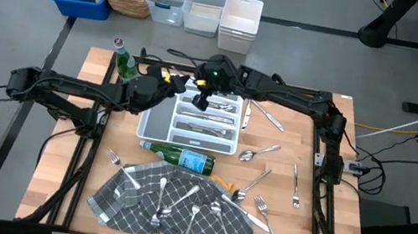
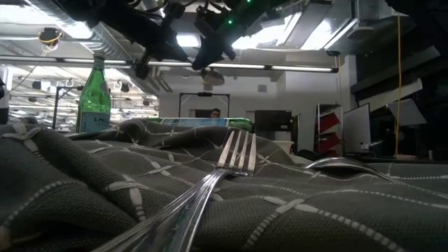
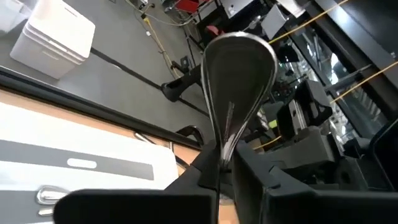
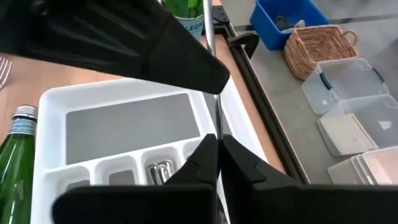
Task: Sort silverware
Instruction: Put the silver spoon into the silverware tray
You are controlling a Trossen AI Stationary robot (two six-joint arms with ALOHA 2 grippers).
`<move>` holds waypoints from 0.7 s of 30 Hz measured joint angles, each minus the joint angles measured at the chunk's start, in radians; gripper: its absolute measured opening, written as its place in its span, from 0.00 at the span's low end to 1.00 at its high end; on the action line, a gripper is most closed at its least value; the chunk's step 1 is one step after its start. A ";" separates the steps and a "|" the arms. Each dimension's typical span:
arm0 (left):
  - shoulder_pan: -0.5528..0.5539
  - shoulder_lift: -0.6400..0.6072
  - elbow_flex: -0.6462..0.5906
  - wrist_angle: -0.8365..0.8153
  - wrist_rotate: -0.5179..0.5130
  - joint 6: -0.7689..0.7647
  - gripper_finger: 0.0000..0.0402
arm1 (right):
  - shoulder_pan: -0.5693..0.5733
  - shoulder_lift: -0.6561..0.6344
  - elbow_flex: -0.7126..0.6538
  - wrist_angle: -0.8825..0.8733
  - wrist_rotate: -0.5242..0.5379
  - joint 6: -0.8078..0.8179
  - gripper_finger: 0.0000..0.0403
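Both tools are positioned above the far end of the white tray (image 1: 191, 124). Left tool (image 3: 225, 168) is clamped on the neck of a spoon (image 3: 239, 68), whose bowl is raised above the fingers. Right tool (image 4: 217, 144) is closed, and a thin metal handle (image 4: 211, 37) is seen rising from between its fingertips. Sorted pieces (image 1: 213, 105) are seen in the tray's narrow compartments. Loose silverware (image 1: 258, 152) is scattered on the wooden tabletop (image 1: 308, 134) at the tray's 3 to 5 o'clock, and further forks (image 1: 161, 204) are laid on the grey cloth (image 1: 118, 200) at 6 o'clock. One green bottle (image 1: 185, 159) is lain against the tray's near edge.
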 joint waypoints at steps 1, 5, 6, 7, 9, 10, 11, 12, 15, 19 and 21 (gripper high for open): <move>0.000 0.000 0.000 -0.004 0.000 0.004 0.04 | 0.001 0.001 0.000 -0.002 0.003 0.000 0.03; 0.000 0.000 0.000 -0.012 0.012 0.073 0.08 | 0.002 0.001 0.000 -0.011 0.020 -0.004 0.02; 0.000 0.000 0.000 -0.015 0.024 0.101 0.10 | 0.002 0.001 0.000 -0.018 0.021 -0.006 0.01; 0.000 0.000 0.000 -0.018 0.035 0.128 0.12 | 0.001 0.001 0.000 -0.023 0.019 -0.009 0.02; 0.000 0.000 0.000 -0.020 0.067 0.171 0.17 | 0.001 0.001 0.000 -0.036 0.017 -0.010 0.02; 0.000 0.000 0.000 -0.020 0.079 0.189 0.19 | 0.001 0.001 0.000 -0.042 0.018 -0.011 0.02; 0.000 0.000 0.000 -0.020 0.093 0.206 0.22 | -0.002 0.001 0.000 -0.050 0.018 -0.020 0.01; 0.000 0.000 0.000 -0.024 0.107 0.215 0.24 | -0.005 0.001 0.000 -0.058 0.020 -0.031 0.01; 0.000 -0.001 0.000 -0.040 0.148 0.250 0.30 | -0.010 0.001 0.000 -0.088 0.030 -0.039 0.01; 0.000 -0.011 0.000 -0.116 0.198 0.262 0.34 | -0.031 0.001 0.000 -0.143 0.046 -0.054 0.01; 0.000 -0.018 0.000 -0.163 0.221 0.263 0.34 | -0.045 0.001 0.000 -0.177 0.055 -0.056 0.01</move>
